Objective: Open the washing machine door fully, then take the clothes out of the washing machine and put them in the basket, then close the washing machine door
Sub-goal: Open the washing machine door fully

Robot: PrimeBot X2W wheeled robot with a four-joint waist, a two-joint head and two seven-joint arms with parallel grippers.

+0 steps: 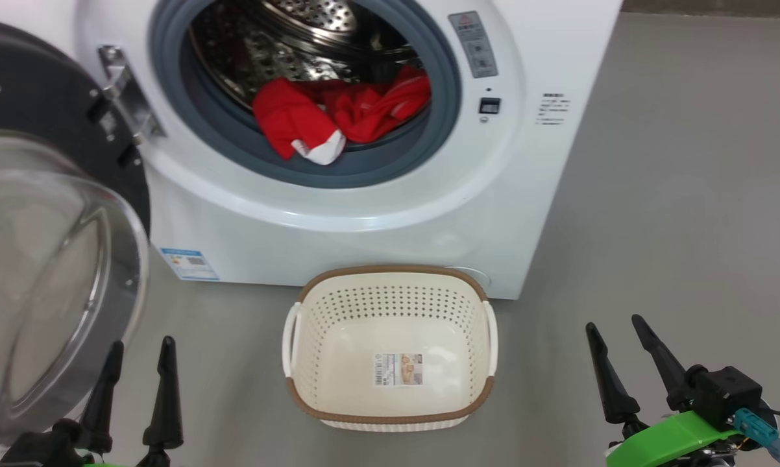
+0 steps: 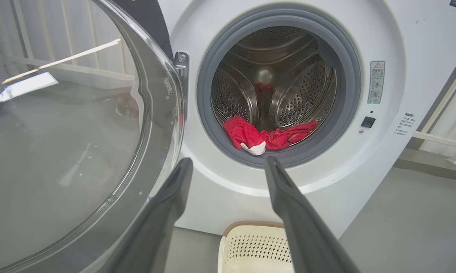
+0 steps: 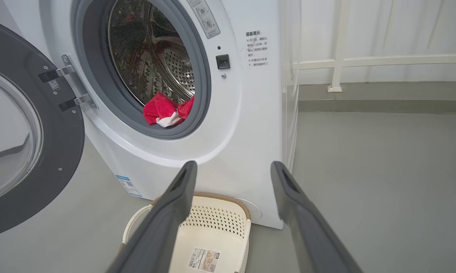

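Note:
The white washing machine (image 1: 377, 214) stands ahead with its door (image 1: 39, 259) swung wide to the left, the glass bowl bulging toward me. Red clothes (image 1: 338, 113) with a white patch lie at the drum's front lip, also seen as clothes (image 2: 268, 136) and clothes (image 3: 167, 110). The cream basket (image 1: 390, 395) sits empty on the floor before the machine. My left gripper (image 1: 140, 347) is open, low beside the door's glass, holding nothing. My right gripper (image 1: 614, 324) is open to the right of the basket, empty.
Grey floor (image 1: 675, 194) stretches to the right of the machine. A white railing (image 3: 364, 60) and wall run behind on that side. The open door (image 2: 68, 144) takes up the space at my left.

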